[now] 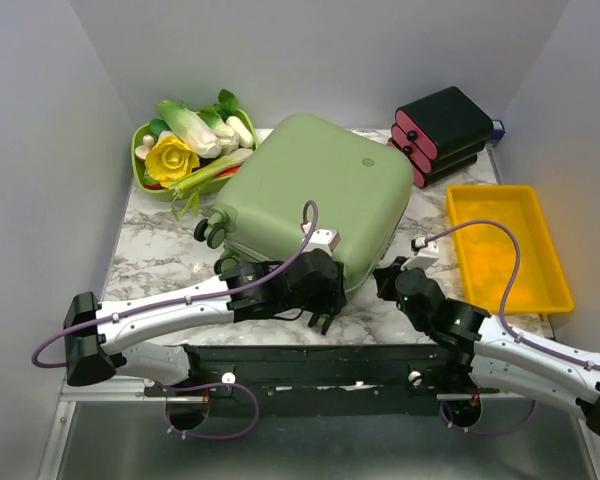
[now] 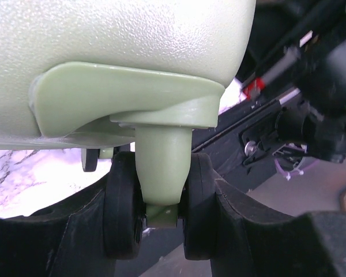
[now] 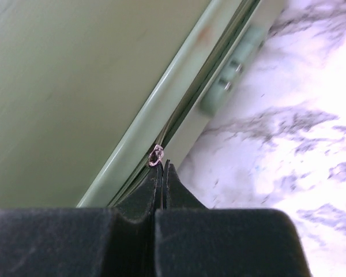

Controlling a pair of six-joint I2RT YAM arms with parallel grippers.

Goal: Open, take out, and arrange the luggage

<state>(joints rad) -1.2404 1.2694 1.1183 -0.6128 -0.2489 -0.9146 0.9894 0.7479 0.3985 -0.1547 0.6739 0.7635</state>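
The pale sage-green luggage (image 1: 310, 190) lies flat and closed in the middle of the marble table. My left gripper (image 1: 325, 300) is at its near corner. In the left wrist view, that gripper (image 2: 161, 199) holds a double caster, its fingers pressed against the outer sides of the two dark wheels (image 2: 122, 208), with the green stem (image 2: 161, 156) between them. My right gripper (image 1: 385, 275) is at the near right edge of the luggage. In the right wrist view its jaws (image 3: 162, 166) are shut at the zipper seam, and the metal ring of the zipper pull (image 3: 156, 156) shows at their tips.
A green basket of vegetables (image 1: 185, 150) stands at the back left, touching the luggage. A black box with pink-red ends (image 1: 445, 130) sits at the back right. A shallow yellow tray (image 1: 505, 245) lies at the right. Another pair of wheels (image 1: 215, 232) sticks out to the left.
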